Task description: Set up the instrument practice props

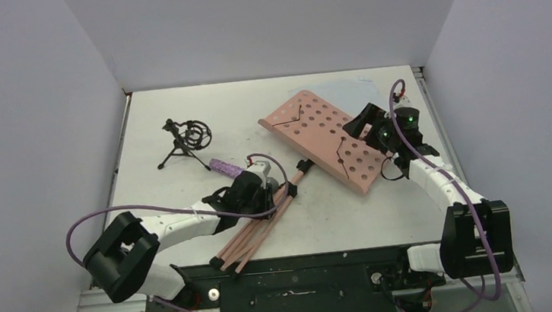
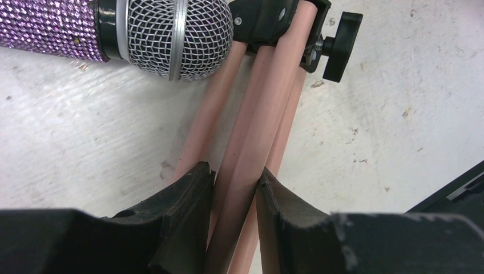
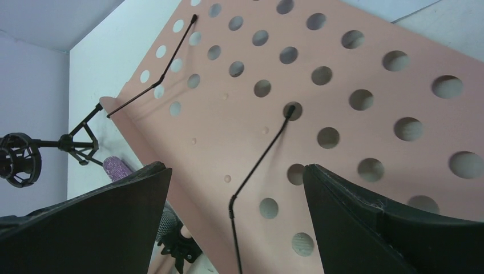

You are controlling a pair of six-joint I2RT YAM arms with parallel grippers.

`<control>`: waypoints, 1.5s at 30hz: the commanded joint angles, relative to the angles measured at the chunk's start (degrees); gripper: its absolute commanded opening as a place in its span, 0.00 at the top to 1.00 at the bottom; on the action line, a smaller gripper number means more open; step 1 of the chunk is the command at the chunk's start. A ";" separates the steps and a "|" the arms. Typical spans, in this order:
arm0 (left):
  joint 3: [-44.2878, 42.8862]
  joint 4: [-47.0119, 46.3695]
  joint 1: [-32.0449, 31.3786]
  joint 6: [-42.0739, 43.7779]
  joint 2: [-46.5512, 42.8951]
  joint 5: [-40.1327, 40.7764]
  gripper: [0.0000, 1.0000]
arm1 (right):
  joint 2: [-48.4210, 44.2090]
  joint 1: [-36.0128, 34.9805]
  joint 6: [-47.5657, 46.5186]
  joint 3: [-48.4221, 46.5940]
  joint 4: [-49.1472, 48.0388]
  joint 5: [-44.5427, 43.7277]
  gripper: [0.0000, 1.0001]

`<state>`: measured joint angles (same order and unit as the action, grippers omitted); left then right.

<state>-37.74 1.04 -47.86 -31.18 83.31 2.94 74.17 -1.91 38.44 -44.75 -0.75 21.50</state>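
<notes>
My left claw (image 2: 234, 178) is clamped on several pink legs of the folded stand (image 2: 254, 125), which lies flat on the table (image 2: 399, 114) with its legs toward the near edge. The mic (image 2: 165, 34) lies just beside the leg hub, its grey head next to a leg. My right claw (image 3: 237, 168) hangs spread wide, holding nothing, over the stand's perforated desk (image 3: 228, 131) at the right of the table; the holder (image 1: 187, 138) stands upright at the far left, well apart from the stand.

Bright even light from above, soft short shadows, wrist views slightly soft up close
</notes>
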 commanded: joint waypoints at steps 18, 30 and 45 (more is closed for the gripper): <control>7.26 -3.28 5.58 -5.21 -9.14 -2.30 0.40 | 11.28 14.31 9.92 18.69 -23.08 19.19 0.07; 7.57 -4.76 5.54 -6.30 -9.21 -5.57 0.34 | 29.25 9.32 29.24 21.24 -60.58 24.82 0.08; 7.15 -2.91 5.41 -6.93 -5.41 -5.68 0.36 | 40.85 3.12 47.32 19.48 -101.45 26.76 0.59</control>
<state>-29.87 -2.94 -42.65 -38.17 76.40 -3.29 118.54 2.09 84.64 -24.51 -80.99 47.40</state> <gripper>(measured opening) 0.640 0.413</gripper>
